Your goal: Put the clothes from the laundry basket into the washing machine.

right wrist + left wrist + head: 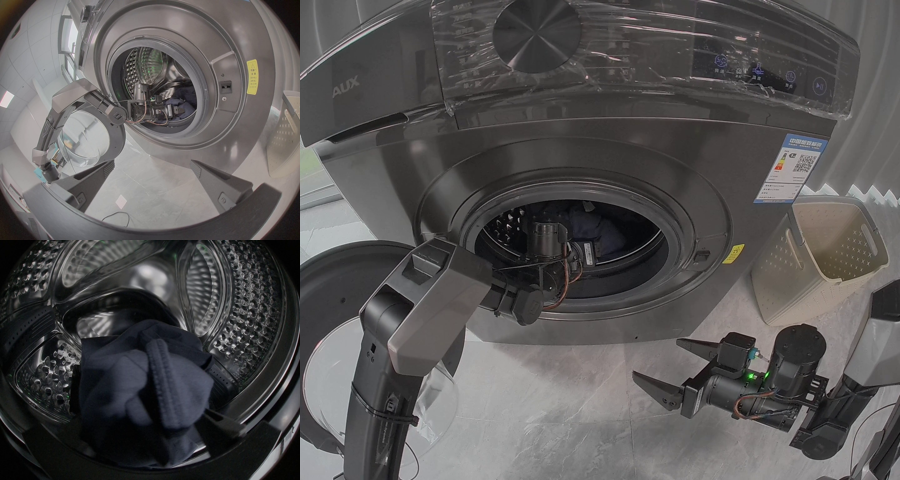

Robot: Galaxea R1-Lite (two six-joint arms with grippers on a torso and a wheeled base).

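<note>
Dark navy garment [140, 387] lies inside the grey front-loading washing machine [687, 187] at the left gripper's [179, 110] seemingly parted jaws; cream perforated laundry basket [831, 250] looks emptied; right gripper [656, 359] gapes, holding nothing.

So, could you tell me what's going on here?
The robot is reaching into the washing machine. Its left gripper is inside the drum with a dark blue garment bunched against it, jaws apparently open. The right gripper hangs open over the floor, and the laundry basket beside the machine looks empty.
</note>
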